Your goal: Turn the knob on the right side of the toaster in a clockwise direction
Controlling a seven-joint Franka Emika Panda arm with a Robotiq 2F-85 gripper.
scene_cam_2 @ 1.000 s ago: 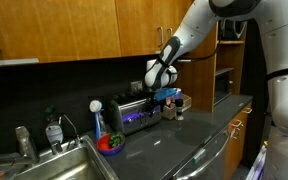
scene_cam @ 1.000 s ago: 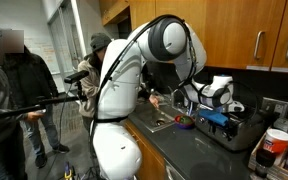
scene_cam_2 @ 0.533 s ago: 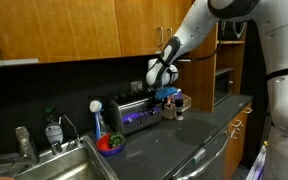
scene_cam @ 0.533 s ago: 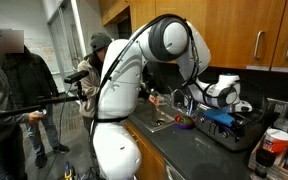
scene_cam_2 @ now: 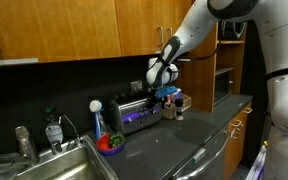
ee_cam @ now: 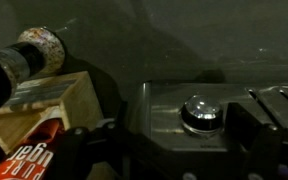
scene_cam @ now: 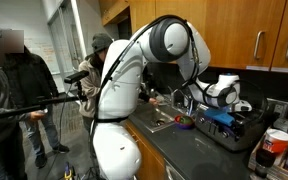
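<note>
The toaster (scene_cam_2: 136,114) stands on the counter (scene_cam_2: 189,148) against the back wall, beside the sink (scene_cam_2: 69,162). The gripper (scene_cam_2: 165,96) is seen at the toaster's right end. In the wrist view the knob (ee_cam: 201,112) is shown bare and ungripped, so the turn is judged not yet begun. The jaws are spread fully open.

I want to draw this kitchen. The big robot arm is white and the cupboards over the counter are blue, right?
Not quite. The robot arm is white, but the cupboards over the counter are brown wood, not blue, as both exterior views show.
</note>
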